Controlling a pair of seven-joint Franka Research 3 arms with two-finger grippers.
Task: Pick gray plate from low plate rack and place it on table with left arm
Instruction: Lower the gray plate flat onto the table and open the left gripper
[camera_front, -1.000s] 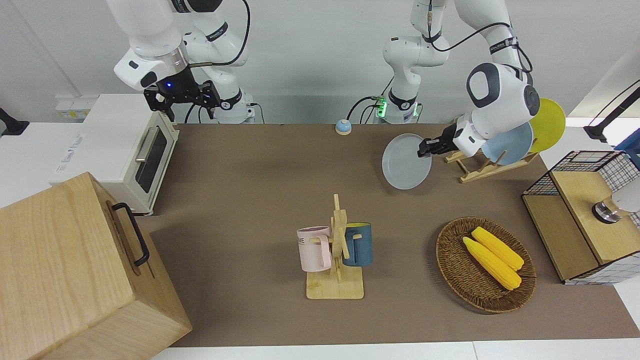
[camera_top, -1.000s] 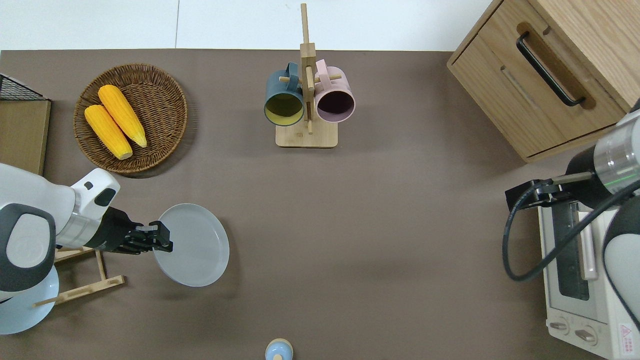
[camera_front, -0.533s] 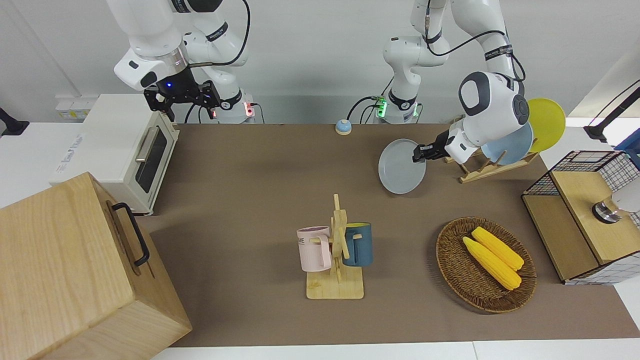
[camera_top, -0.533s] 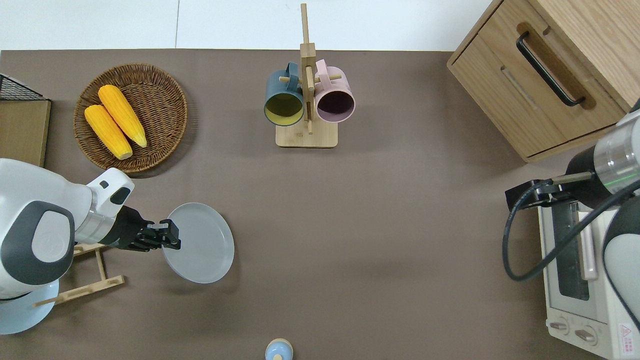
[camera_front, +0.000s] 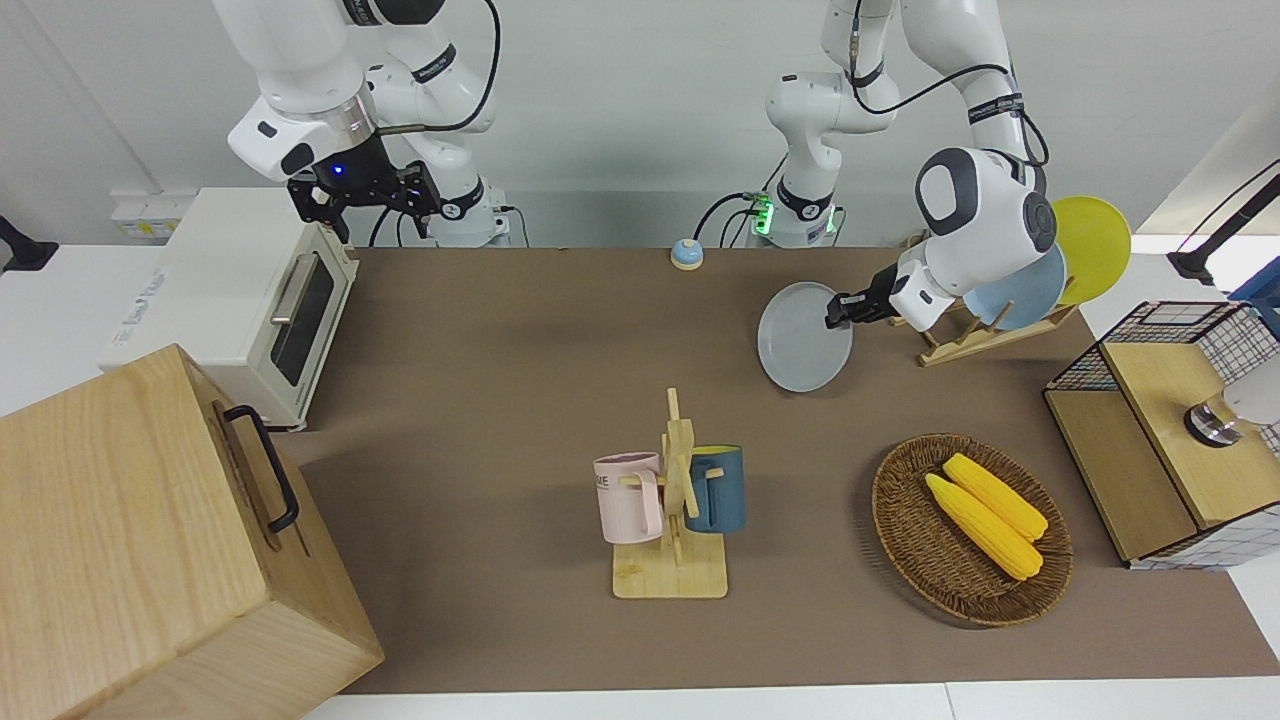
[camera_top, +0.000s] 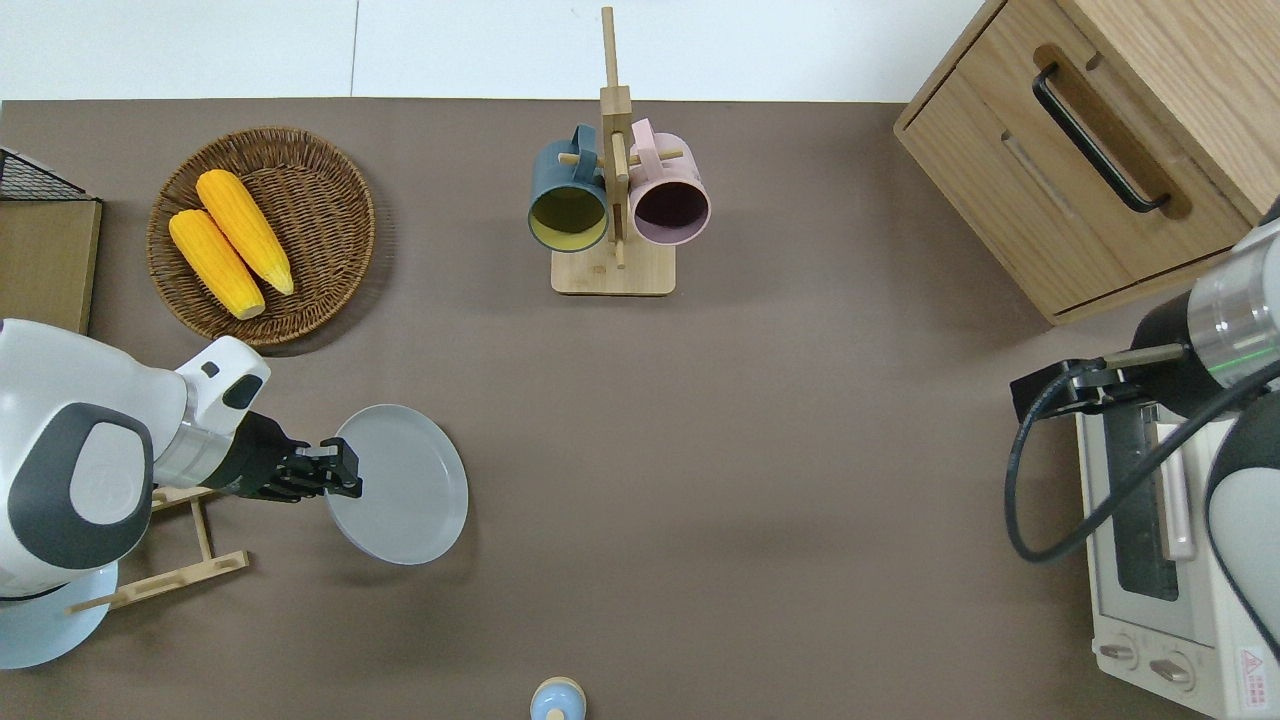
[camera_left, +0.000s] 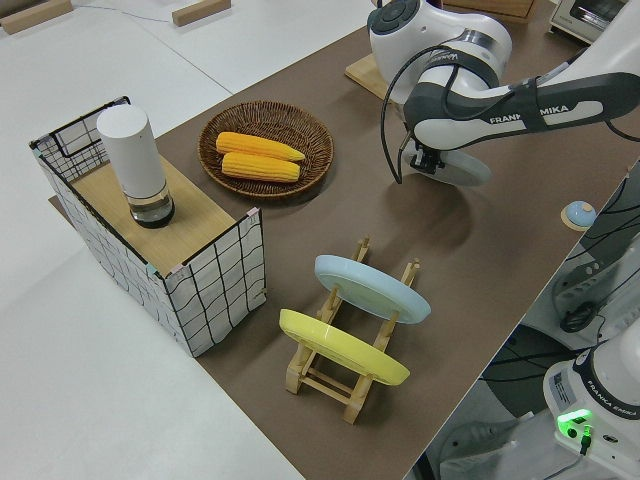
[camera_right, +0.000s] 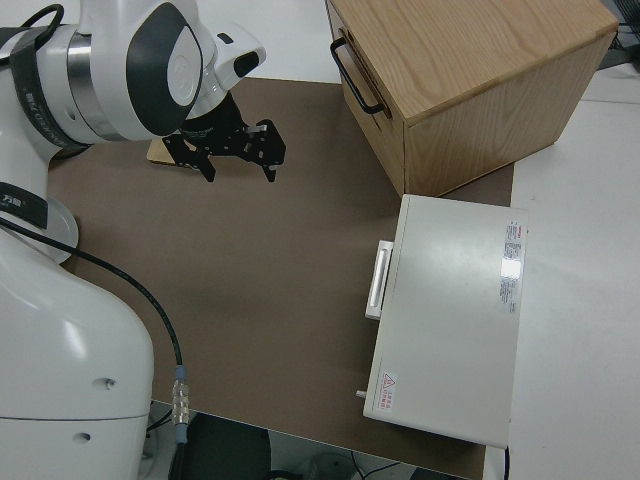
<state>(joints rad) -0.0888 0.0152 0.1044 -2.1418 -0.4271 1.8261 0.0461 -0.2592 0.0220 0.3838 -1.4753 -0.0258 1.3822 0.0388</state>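
I have the left gripper (camera_top: 338, 475) pinched on the rim of the gray plate (camera_top: 405, 485), low over bare table (camera_top: 700, 450) beside the low plate rack (camera_top: 180, 560); it looks rigid, smooth, probably breakable, so this edge hold suits.

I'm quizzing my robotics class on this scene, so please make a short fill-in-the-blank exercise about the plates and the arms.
1. The left claw grips the rim of the round pale ____ plate.
2. The small light-wood slatted rack holds a light blue plate and a ____ plate.
3. The round wicker basket holds two ears of ____.

Missing words: gray; yellow; corn
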